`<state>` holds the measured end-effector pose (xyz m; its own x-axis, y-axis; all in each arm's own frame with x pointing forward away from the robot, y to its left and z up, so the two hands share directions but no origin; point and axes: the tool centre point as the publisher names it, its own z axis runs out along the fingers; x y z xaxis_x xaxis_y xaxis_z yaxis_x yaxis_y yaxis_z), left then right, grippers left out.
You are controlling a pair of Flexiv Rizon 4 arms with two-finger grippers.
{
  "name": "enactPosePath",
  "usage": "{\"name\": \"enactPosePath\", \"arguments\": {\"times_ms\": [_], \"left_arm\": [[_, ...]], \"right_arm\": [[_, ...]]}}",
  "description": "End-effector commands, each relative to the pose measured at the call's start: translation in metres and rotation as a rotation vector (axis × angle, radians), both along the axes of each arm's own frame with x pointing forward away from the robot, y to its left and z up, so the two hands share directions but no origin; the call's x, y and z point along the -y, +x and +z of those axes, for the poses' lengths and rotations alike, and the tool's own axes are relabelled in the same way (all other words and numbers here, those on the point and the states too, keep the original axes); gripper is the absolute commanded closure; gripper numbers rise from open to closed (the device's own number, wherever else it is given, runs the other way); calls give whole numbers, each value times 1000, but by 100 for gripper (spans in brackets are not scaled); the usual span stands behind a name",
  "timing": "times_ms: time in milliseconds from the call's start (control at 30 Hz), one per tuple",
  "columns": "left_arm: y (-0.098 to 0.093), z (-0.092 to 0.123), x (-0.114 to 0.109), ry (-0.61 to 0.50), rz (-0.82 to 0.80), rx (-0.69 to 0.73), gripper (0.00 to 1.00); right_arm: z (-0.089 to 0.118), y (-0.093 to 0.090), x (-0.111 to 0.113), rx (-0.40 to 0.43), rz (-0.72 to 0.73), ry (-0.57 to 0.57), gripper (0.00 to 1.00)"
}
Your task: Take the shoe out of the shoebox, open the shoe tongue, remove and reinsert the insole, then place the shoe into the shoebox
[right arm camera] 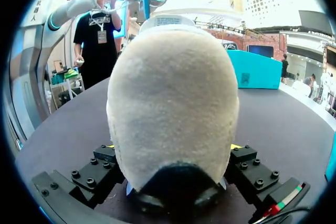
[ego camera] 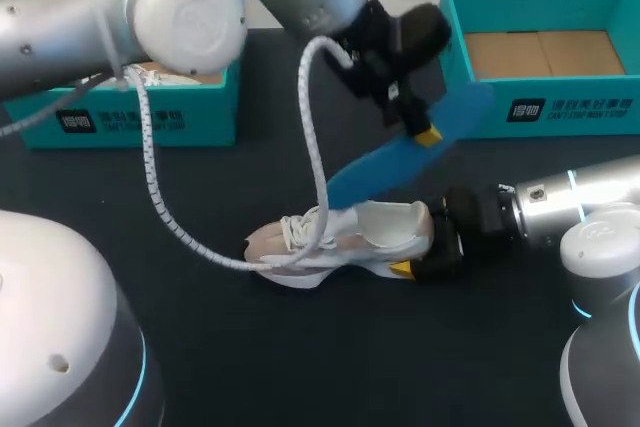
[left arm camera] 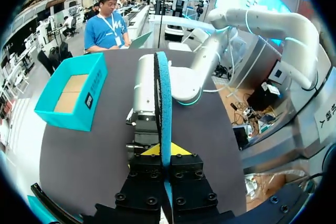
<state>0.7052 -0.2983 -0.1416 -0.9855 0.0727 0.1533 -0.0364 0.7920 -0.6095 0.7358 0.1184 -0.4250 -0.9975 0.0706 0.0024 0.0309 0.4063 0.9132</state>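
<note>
At ten o'clock on the table sits a teal box, well apart from the work. My left arm comes in from nine o'clock and reaches past the middle. This puts the left fingers above the shoe, at about its one o'clock. They are pinched narrow around the middle of the blue insole, which slants down towards seven o'clock. I judge the insole has just been pulled out of the shoe and is being carried away. I cannot tell whether its lower tip touches the shoe. In the left wrist view the insole stands edge-on, clamped between those fingers. The shoe lies near the table's middle, toe to nine o'clock and heel to three. It is pale beige with white laces and a white sole. From three o'clock the right fingers grip its heel from both sides, I think to brace it. The right wrist view shows that fuzzy cream heel filling the gap between them. The open shoebox waits at two o'clock, its brown card floor showing.
</note>
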Motion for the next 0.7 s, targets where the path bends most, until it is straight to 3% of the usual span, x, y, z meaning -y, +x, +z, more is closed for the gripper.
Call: {"name": "enactPosePath", "arguments": {"times_ms": [33,100,700], "left_arm": [[9,26,-22,-64,-21,-54,100],[15,38,-25,-105,-27,-70,100],[15,38,-25,-105,-27,-70,100]], "right_arm": [[-1,0,0,-1,-1,-4,100],[-1,0,0,-1,-1,-4,100],[-1,0,0,-1,-1,-4,100]]}}
